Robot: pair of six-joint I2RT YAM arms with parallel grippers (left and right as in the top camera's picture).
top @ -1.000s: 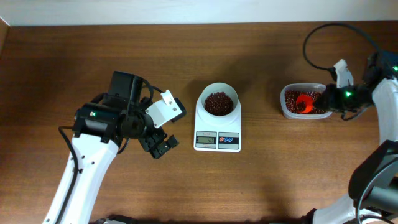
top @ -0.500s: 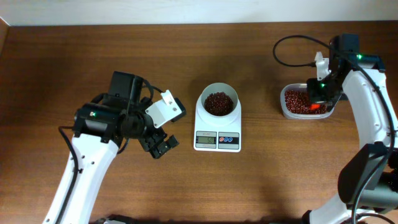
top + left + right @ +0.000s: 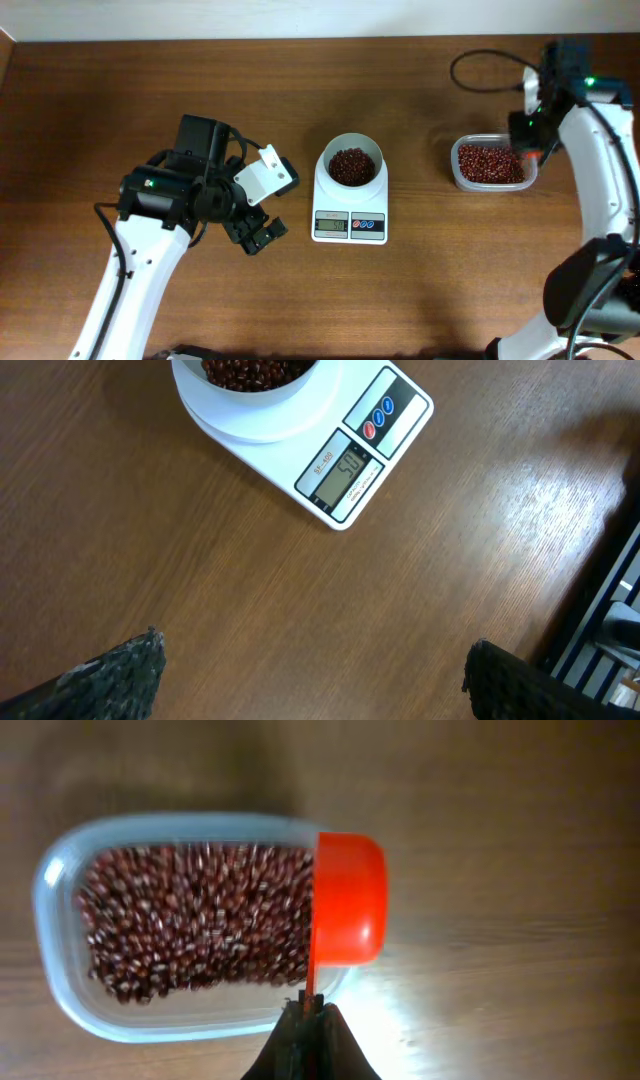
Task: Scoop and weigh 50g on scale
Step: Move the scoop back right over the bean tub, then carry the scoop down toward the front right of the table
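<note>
I'm looking down on the brown wooden bench point(image 3: 450, 290), with both arms reaching in from the near side. The left arm point(image 3: 130, 265) is hanging over the bench's left half, and the left fingers point(image 3: 262, 237) are standing wide apart, gripping nothing, a little left of the scale. The right arm point(image 3: 600, 180) is stretching up the right edge toward the far side.

The scale point(image 3: 350, 226) is sitting mid-bench with its display facing the near edge. In the left wrist view I'm reading the digits as 50. The white bowl point(image 3: 322, 160) is resting on top of it. The clear tub point(image 3: 455, 165) is lying well to the right of the scale, packed with more beans.

The beans point(image 3: 351, 166) are sitting heaped inside the bowl. The right fingers point(image 3: 312, 1012) are pinching tight on the thin handle of an orange scoop point(image 3: 348, 900). The scoop's cup is hanging over one end of the tub, overlapping its rim. I cannot tell whether any beans are lying inside the scoop.
</note>
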